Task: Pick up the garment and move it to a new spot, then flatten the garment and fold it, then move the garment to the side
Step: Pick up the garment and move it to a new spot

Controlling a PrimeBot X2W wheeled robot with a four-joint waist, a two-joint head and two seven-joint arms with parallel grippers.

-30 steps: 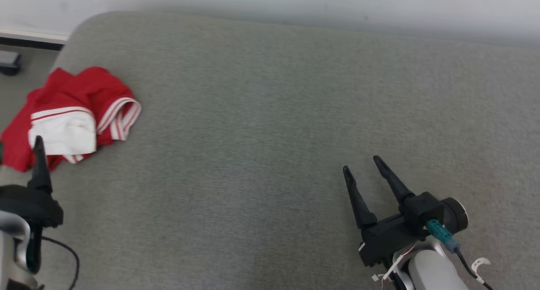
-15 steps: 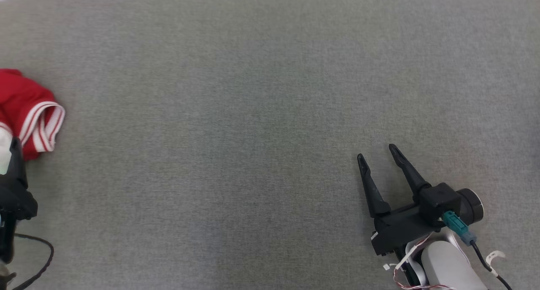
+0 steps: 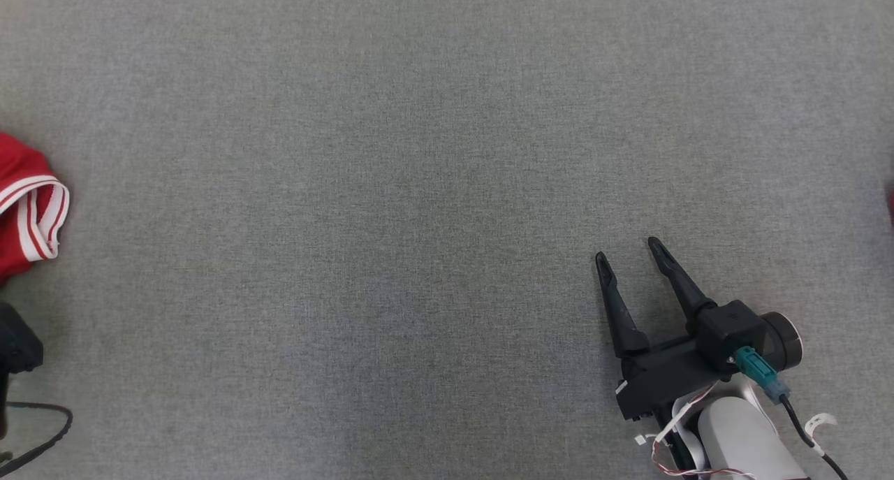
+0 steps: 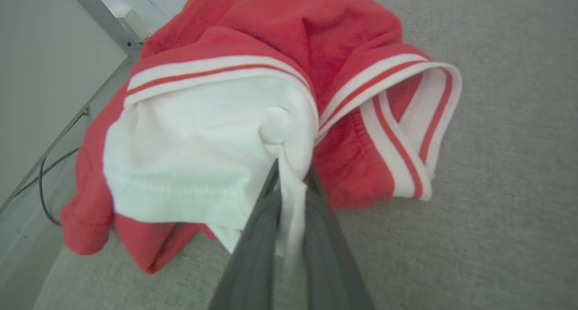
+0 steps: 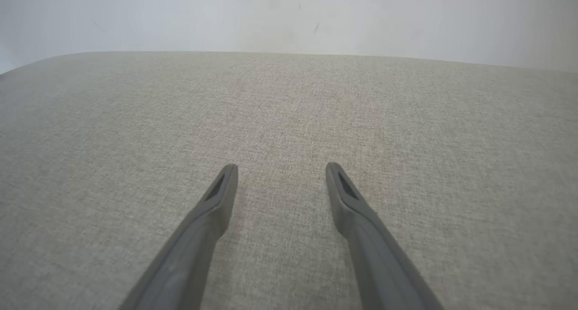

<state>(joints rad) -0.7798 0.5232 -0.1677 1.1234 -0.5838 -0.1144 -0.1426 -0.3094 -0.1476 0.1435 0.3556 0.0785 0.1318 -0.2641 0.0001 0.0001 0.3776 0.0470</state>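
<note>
The garment (image 4: pixel 289 53) is a crumpled red piece with white-and-red striped bands and a white lining, lying near the left edge of the grey fabric surface (image 3: pixel 419 186). In the left wrist view my left gripper (image 4: pixel 291 171) is shut on a fold of the garment's white cloth, which bunches between the fingers. In the head view only a striped corner of the garment (image 3: pixel 28 214) shows at the left edge. My right gripper (image 3: pixel 626 249) rests open over bare surface at the lower right, its fingers (image 5: pixel 216 201) spread with nothing between them.
A pale wall (image 5: pixel 289 16) runs behind the surface's rounded far edge. Beside the garment the surface ends at a pale panel with a metal strip (image 4: pixel 95 12), and a black cable (image 4: pixel 43 183) lies below it. The left arm's dark body (image 3: pixel 14 347) and cable sit at the head view's left edge.
The head camera has turned, so the garment has slid toward that picture's left edge and the left finger has left it. The right gripper stays open but has moved and is a little lower.
</note>
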